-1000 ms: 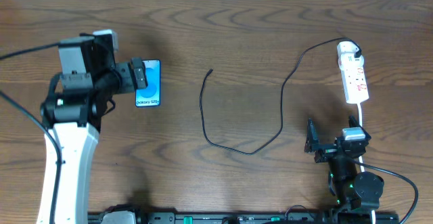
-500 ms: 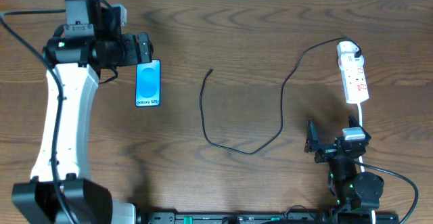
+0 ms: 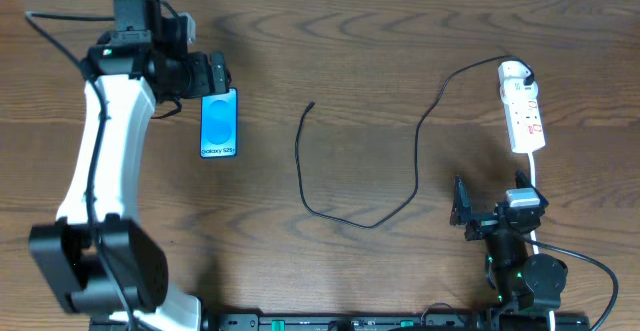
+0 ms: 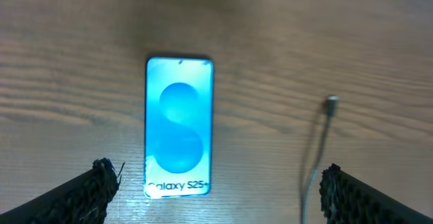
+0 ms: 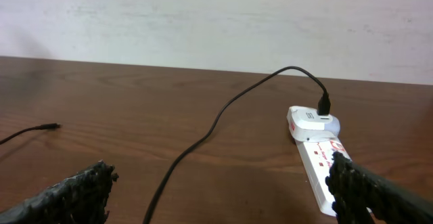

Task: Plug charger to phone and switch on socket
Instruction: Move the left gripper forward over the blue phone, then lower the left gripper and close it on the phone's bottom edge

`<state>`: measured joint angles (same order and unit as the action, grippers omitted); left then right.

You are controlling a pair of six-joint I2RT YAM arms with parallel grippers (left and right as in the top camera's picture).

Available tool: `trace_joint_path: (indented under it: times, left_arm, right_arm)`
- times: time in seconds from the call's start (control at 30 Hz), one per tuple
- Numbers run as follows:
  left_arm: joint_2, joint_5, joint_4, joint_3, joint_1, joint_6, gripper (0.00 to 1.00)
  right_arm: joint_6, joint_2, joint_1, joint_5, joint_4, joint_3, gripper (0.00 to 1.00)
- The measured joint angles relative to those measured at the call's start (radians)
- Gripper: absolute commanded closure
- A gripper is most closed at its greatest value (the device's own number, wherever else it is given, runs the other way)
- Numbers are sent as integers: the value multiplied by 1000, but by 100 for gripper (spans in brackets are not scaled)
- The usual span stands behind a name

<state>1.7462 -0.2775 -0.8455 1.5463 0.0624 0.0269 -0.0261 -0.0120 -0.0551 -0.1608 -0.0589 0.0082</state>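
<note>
Left tool (image 3: 210, 75) hangs spread wide over the far end of the phone (image 3: 219, 123), toward the tabletop's far left corner. The phone's long axis runs far-to-near. The charger tip (image 3: 311, 106) lies loose to its right, nearer this arm. The right tool (image 3: 490, 211), also spread, sits near the socket (image 3: 523, 116) by the right edge. The phone's port and socket's switch are too small to make out.

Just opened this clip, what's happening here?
The left fingers hover open over the blue-screened rectangular smartphone, gripping nothing. The thin black charger cable lies loose on the brown wooden table, its plug tip apart from the phone, its far end in the narrow white power strip. The right fingers are open and empty, short of the strip.
</note>
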Motion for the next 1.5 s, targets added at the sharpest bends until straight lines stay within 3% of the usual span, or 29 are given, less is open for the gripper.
trace_joint_path:
  times: [0.73,1.03,1.5]
  left_arm:
    - [306,119,27,0,-27,55,2]
    - [328,226,72,0,-85,55,2]
    - [328,246,95,0,-87,55,2]
  right_arm:
    - [0,0,0,0,0,0,1]
    - [0,0,0,0,0,0,1]
    - [0,0,0,0,0,0,1]
